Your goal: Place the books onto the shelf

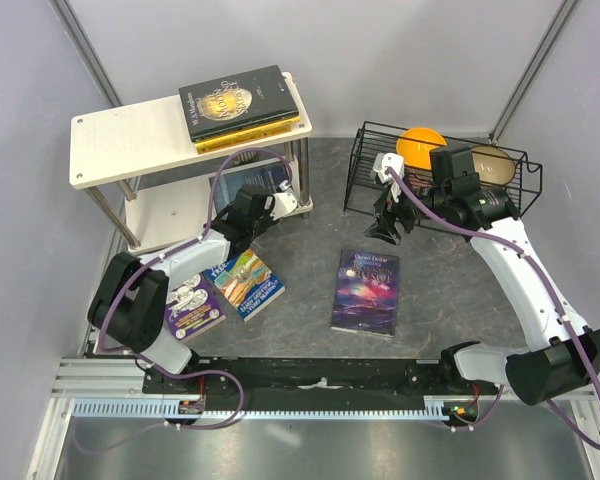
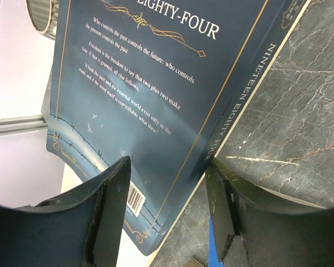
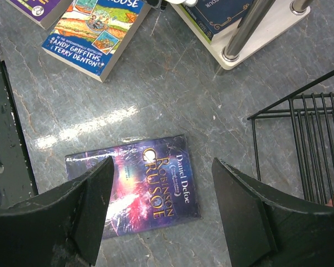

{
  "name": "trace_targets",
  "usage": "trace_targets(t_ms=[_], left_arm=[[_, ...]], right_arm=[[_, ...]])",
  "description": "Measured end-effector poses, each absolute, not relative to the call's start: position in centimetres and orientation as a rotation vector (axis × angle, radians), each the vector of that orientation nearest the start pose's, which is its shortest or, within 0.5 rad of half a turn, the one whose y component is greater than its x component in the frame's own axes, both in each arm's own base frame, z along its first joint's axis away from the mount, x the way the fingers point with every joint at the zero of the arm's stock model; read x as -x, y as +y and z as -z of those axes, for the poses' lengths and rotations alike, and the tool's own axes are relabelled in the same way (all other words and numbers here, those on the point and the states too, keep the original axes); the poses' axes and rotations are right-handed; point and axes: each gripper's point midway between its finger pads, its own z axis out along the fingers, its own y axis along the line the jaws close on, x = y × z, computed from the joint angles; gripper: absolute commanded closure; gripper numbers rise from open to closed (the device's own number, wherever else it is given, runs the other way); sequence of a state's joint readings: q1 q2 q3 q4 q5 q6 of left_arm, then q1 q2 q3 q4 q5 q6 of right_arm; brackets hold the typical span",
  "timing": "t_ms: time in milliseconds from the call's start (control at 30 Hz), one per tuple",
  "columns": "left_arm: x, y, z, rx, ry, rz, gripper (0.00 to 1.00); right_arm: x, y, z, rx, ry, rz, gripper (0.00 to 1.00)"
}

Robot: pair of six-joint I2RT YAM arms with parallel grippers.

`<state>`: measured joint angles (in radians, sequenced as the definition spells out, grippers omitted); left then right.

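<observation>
The shelf [image 1: 130, 145] stands at the back left, with a black-and-gold book [image 1: 242, 98] stacked on a yellow book [image 1: 255, 133] on its top board. A blue book [image 2: 156, 83] lies at the edge of the lower board [image 1: 165, 215]. My left gripper [image 2: 168, 162] hangs open over that book's corner, one finger to each side. My right gripper [image 3: 162, 164] is open in the air above the dark galaxy book [image 3: 139, 186], which lies flat on the table [image 1: 310, 240]. A multicoloured book [image 1: 248, 283] and a purple book [image 1: 193, 305] lie at the front left.
A black wire rack [image 1: 450, 185] at the back right holds an orange bowl [image 1: 420, 145] and a tan bowl [image 1: 490, 160]; its wires [image 3: 300, 139] run close to my right gripper. Chrome legs [image 3: 247, 28] hold up the shelf. Grey walls close in the back and sides.
</observation>
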<state>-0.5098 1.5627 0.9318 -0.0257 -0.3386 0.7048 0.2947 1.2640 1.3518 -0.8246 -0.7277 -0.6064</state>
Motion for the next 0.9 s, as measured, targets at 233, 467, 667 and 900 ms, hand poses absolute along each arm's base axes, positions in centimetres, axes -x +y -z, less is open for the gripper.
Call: trace_targets(t_ms=[233,467,667,900], left_arm=[[-39.9,-12.8,-11.4,-1.111,1.947,-0.472,0.36],[-39.6,-12.8,-11.6,-1.107,1.951,-0.455,0.42],[-39.7,-12.7,-11.6,-1.103,1.964,-0.443,0.46],[-40.1,-12.5,-12.3,-1.089,1.966,-0.445,0.48]], right_arm=[[-27.8,18.6,-27.2,1.251,1.771,-0.656,0.21],[-27.8,18.6,-27.2,1.251,1.771,-0.656,0.21],[-27.8,18.6,-27.2,1.251,1.771,-0.656,0.21],[-27.8,18.6,-27.2,1.25,1.772,-0.656,0.21]])
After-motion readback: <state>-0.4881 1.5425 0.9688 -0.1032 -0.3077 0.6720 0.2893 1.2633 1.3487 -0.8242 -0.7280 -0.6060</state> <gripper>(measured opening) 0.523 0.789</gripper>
